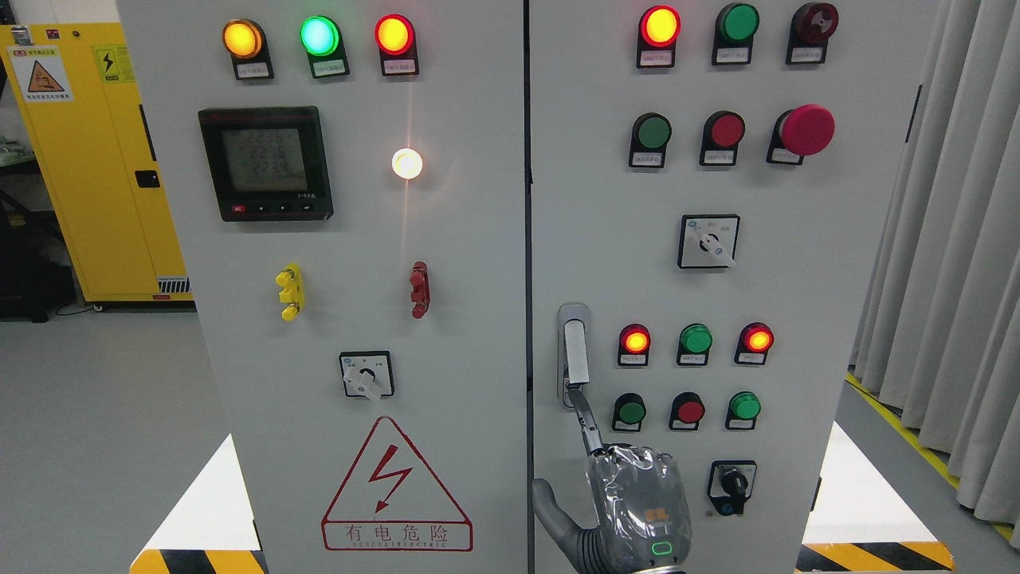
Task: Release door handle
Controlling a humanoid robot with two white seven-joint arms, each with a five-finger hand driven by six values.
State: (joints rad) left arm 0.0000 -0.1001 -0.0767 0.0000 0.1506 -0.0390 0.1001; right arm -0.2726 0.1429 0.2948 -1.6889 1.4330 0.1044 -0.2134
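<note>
The grey door handle (574, 352) is a vertical swing handle at the left edge of the right cabinet door (837, 263). My right hand (591, 437), wrapped in clear plastic, comes up from the bottom edge just below the handle. One finger (584, 414) stretches up and touches the handle's lower end. The thumb (550, 504) is spread out to the left, away from the handle. The hand is not closed around the handle. The other fingers are hidden behind the palm. The left arm is out of view.
The right door carries lit and unlit buttons, a red mushroom button (806, 129) and rotary switches (731, 485), one of them close to the right of my hand. The left door (358, 279) has a meter and a warning triangle. A yellow cabinet (88, 159) stands at the left, grey curtains (956, 279) at the right.
</note>
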